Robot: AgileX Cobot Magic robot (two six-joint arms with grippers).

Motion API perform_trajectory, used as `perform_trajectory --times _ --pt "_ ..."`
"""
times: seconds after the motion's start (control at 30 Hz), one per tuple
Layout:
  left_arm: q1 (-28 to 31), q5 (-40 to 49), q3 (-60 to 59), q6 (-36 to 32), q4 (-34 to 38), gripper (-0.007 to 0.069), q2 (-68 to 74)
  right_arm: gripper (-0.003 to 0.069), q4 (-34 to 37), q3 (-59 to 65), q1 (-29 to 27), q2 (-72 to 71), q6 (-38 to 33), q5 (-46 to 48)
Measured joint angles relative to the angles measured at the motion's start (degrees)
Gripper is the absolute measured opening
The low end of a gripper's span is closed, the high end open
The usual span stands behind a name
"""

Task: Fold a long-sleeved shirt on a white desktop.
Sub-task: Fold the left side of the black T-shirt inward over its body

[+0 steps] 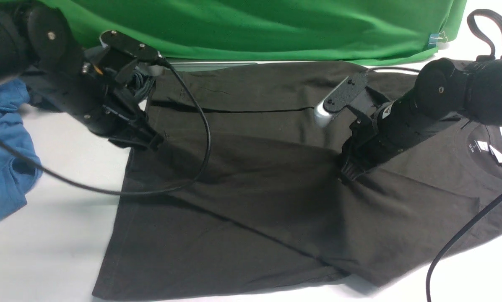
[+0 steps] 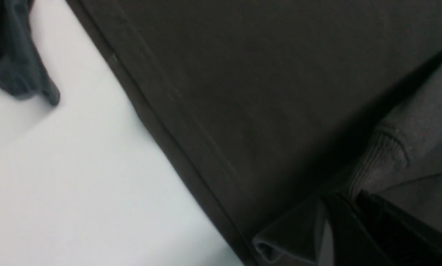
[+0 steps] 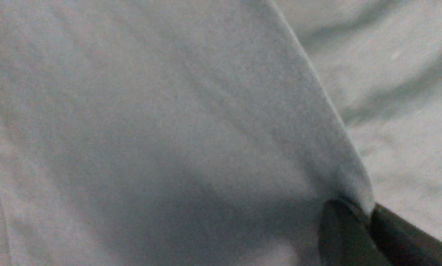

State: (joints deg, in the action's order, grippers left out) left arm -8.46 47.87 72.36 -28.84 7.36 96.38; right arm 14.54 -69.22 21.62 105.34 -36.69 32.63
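Shirt [image 1: 255, 201] hem bordering open white desktop [image 1: 62, 239]

Long-sleeved shirt [image 1: 251, 201] runs past front view's right edge; blue tee [image 1: 3, 167] past its left

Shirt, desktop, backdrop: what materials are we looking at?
Shirt: looks like a soft matte cotton-type knit, black-brown. It drapes and creases, with a ribbed cuff and stitched hem.
Desktop: smooth, matte white hard surface, possibly laminate or painted board. No grain shows.
Backdrop: matte green cloth, hanging in soft folds; the weave is too fine to tell.
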Motion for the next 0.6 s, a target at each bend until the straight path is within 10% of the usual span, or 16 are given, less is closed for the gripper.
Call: perform_trajectory --times 0.2,0.37,0.6 --pt "0.0 -3.3 2.6 2.1 -0.1 0.0039 5.2 0.0072 -0.1 0.0 -0.2 0.2 0.1 -3.5" --pt "0.0 -7.8 3.2 2.4 -1.0 0.0076 7.7 0.0297 -1.7 0.0 -0.2 0.9 0.3 -6.0" --pt "0.1 -12.1 3.2 2.7 -8.8 0.0264 9.3 0.0398 -5.9 0.0 -0.3 -0.8 10.1 -3.6"
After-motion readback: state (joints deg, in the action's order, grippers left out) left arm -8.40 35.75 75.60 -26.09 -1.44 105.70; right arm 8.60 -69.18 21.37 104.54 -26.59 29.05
